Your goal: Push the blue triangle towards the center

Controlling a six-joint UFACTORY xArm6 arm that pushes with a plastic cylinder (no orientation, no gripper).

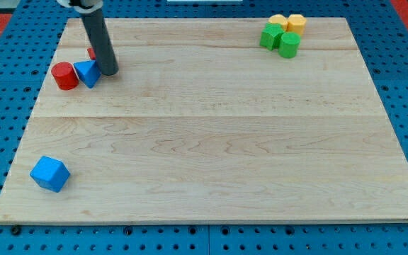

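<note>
My tip (109, 71) rests on the board (211, 142) near its top-left corner. There are no jaws here to be open or shut, only a plain rod (98, 35), and it grips nothing.

The blue triangle (87, 72) lies just to the view's left of my tip, touching it or very nearly; I cannot tell which. A red cylinder (65, 75) sits against the triangle's far side, further left. Another red block (91, 53) peeps out from behind the rod, above the triangle; its shape is hidden.

The triangle looks like a small, stiff, light block, likely to slide easily on the smooth wood and to spin if pushed off-centre. With nothing to hold it by, the push should land flat on a face. The centre lies down and to the right of my tip, so I judge that my tip stands on the wrong side: it needs to come round to the triangle's upper-left, where the red blocks crowd it.

Count: two blue blocks, the triangle and a cube (49, 173) far below my tip at the bottom-left; two red; two green (280, 40) and two yellow (287, 23), clustered far to the right at the top-right corner.
</note>
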